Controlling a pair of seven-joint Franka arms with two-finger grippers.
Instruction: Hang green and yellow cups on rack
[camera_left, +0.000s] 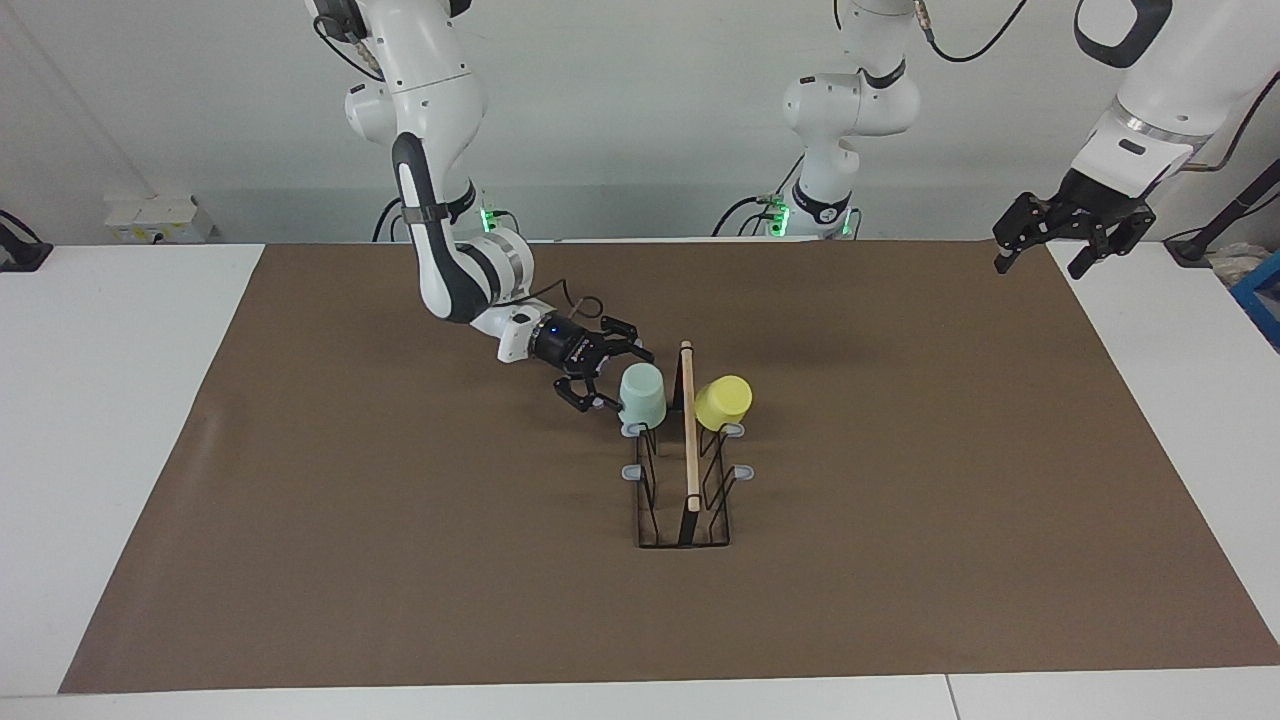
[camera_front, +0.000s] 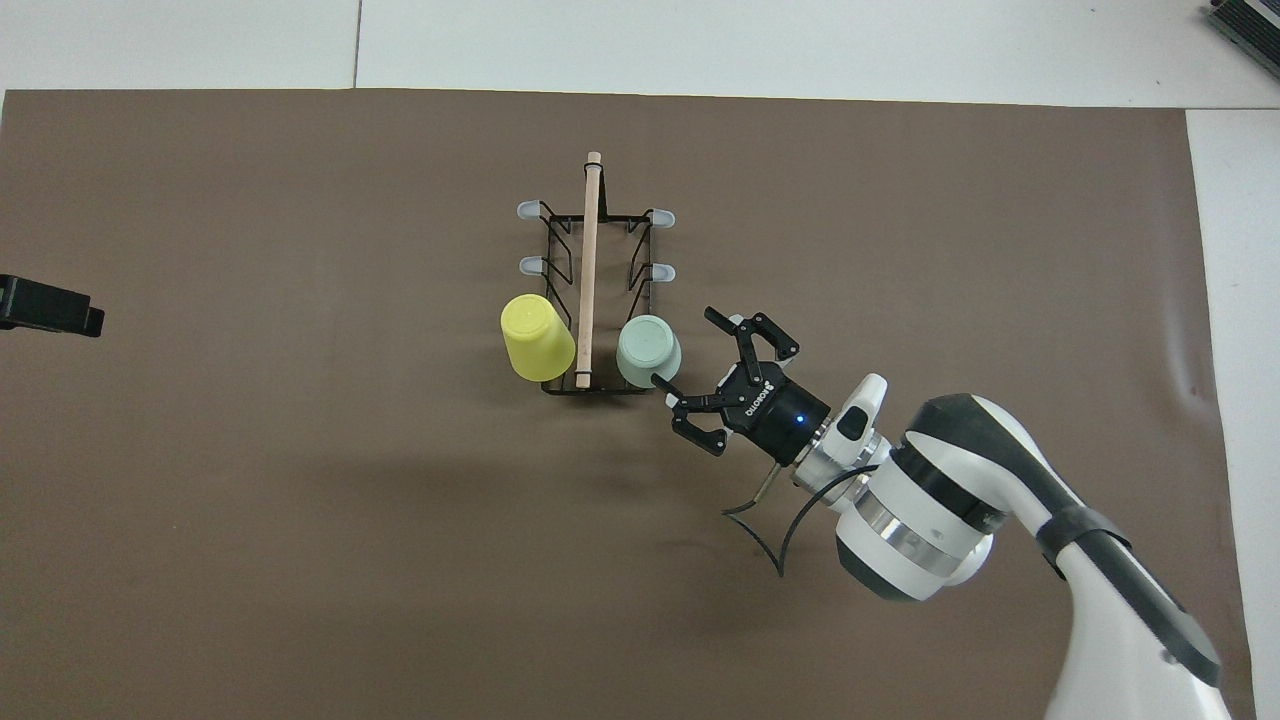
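You see the pale mint green plastic tumbler (camera_left: 642, 394) and bright yellow plastic tumbler (camera_left: 723, 402) upturned on the black wire rack (camera_left: 683, 500), on the pegs nearest the robots. Your right gripper (camera_left: 606, 378) is beside the green tumbler, fingers spread, holding nothing; your left gripper (camera_left: 1043, 243) waits aloft, fingers parted.

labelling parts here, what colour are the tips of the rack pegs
Light grey, on the black wire rack; the peg tips show best in the overhead view.

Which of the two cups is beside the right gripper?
The green cup, hung upside down on the rack on the right arm's side. The open right gripper is beside it; the yellow cup hangs across the wooden rod.
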